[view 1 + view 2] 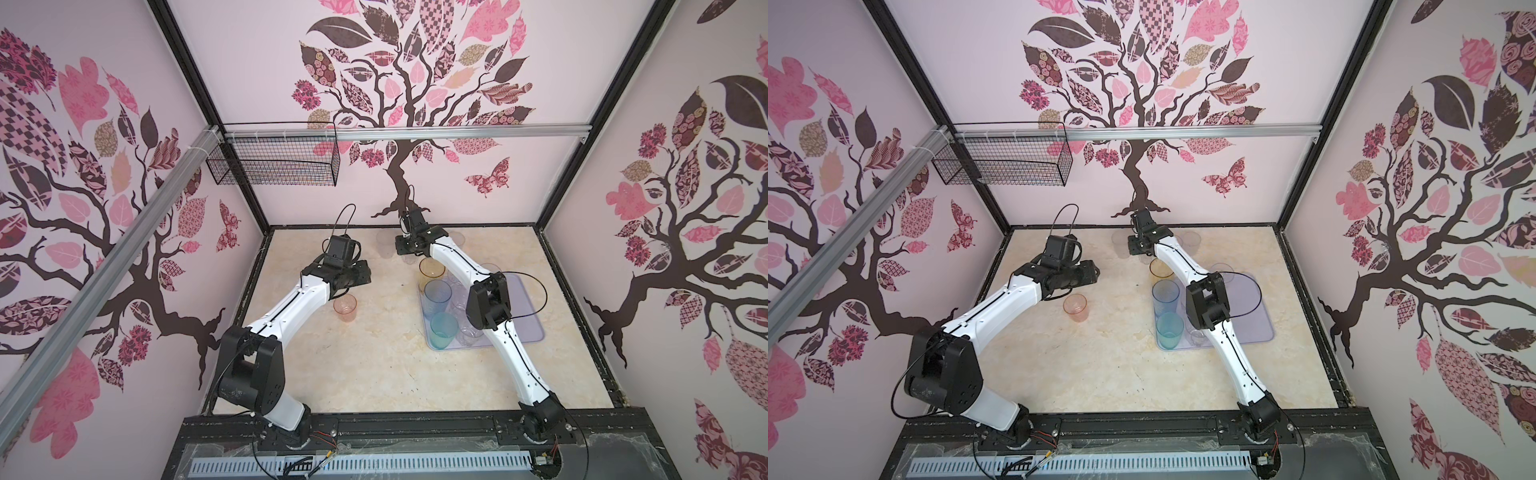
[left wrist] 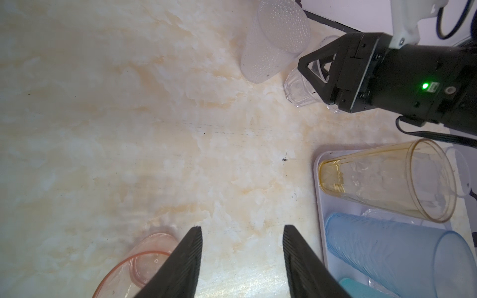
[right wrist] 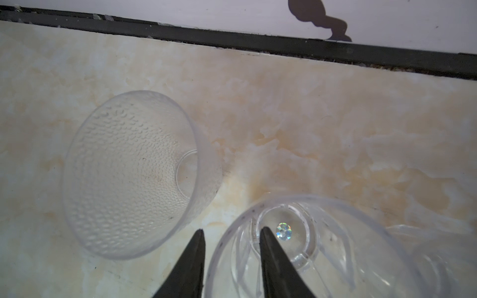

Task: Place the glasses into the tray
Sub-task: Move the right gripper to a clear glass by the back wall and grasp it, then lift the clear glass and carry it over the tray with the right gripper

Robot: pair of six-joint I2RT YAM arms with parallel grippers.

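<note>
1. Left tool (image 2: 242,228): my jaws stand part-way apart with nothing between them, above bare worktop (image 1: 374,374). The pink glass (image 2: 134,265) stands just beside it on the worktop, outside the tray. In the left wrist view the frame edge cuts this glass off and one finger covers part of it.

2. The tray (image 1: 528,316) lies on the right half of the worktop. Along its left edge, near to far, stand a teal glass (image 1: 444,330), a blue glass (image 1: 437,295) and an amber glass (image 1: 432,270). My right arm (image 1: 486,303) crosses the tray and hides part of it. The clear glasses under it are faint, and I cannot count them.

3. Right tool (image 3: 232,231): it is beyond the tray, near the back wall, and is hidden under its own wrist in both top views. The right wrist view shows the jaws part-way apart, astride the wall of a clear faceted glass (image 3: 322,245), with one finger outside and one inside. A gap shows at the inner finger, so no grip shows. A dimpled frosted glass (image 3: 129,175) stands just beside it on the worktop.

4. Surface: cream marbled, with dark specks.

5. Room: the walls (image 1: 415,83) carry a pink-and-brown tree pattern. A black wire basket (image 1: 282,166) hangs on the far-left rail.
</note>
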